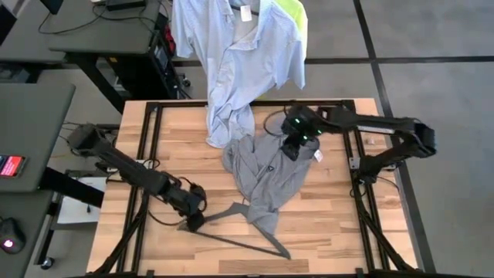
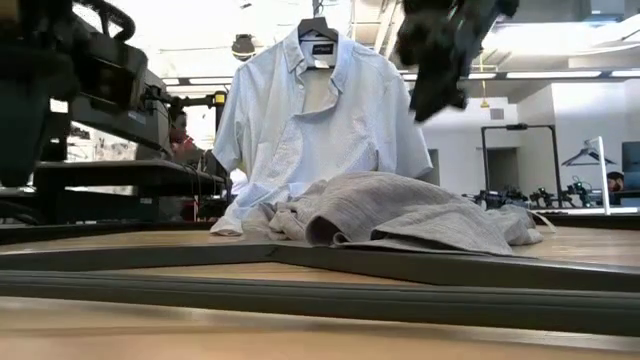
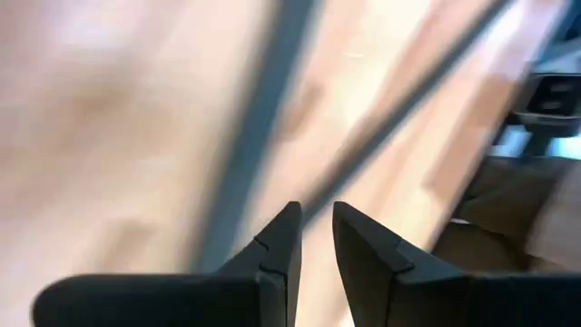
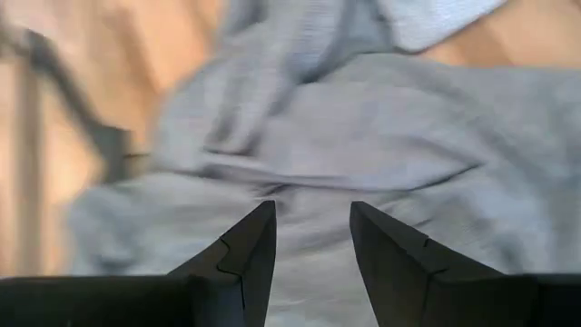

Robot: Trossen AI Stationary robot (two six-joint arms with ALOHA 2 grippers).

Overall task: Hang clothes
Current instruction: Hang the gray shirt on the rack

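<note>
Three garments are seen: the grey T-shirt (image 1: 266,176) is crumpled mid-bench, while the blue shirt (image 1: 235,58) is hung beyond the far edge, its tail touching the bench (image 1: 340,224), with the yellow T-shirt (image 1: 293,15) behind it. The right claw (image 1: 292,148) is held open above the grey T-shirt. The left claw (image 1: 193,220) is nearly closed, empty, above the hanger (image 1: 243,232) by the near edge.

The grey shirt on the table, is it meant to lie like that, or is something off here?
The grey T-shirt lies crumpled on the table, not hung, and the hanger sits bare beside it. The hanging pale blue shirt droops so low that its hem puddles on the tabletop. Nothing looks torn or spilled.
</note>
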